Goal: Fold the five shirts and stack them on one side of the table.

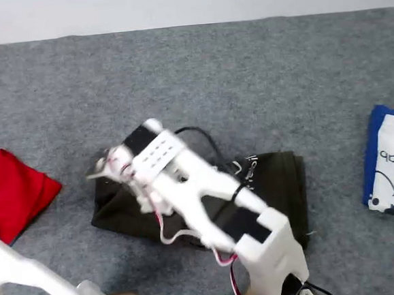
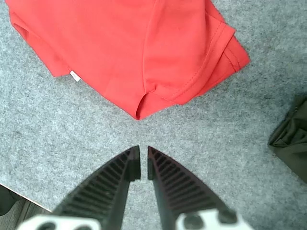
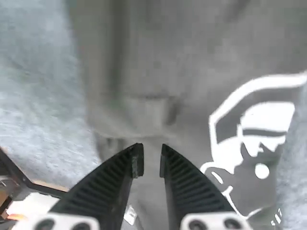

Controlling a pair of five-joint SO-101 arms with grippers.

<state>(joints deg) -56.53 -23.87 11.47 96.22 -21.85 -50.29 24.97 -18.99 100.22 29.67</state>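
Note:
A dark olive shirt (image 1: 275,182) with a white print lies partly folded at the table's middle. My right gripper (image 1: 106,167) is at that shirt's left edge. In the right wrist view the right gripper (image 3: 148,160) has its fingers close together, pinched on a fold of the dark shirt (image 3: 192,57). A red shirt (image 1: 13,193) lies folded at the left edge. My left gripper (image 2: 143,165) hangs shut and empty over bare carpet, just short of the red shirt (image 2: 134,43), with a corner of the dark shirt (image 2: 292,134) off to one side.
A folded blue and white shirt (image 1: 393,166) with a printed front lies at the right edge. The grey carpet (image 1: 245,68) covers the table, and its far half is bare. The left arm (image 1: 30,277) crosses the front left corner.

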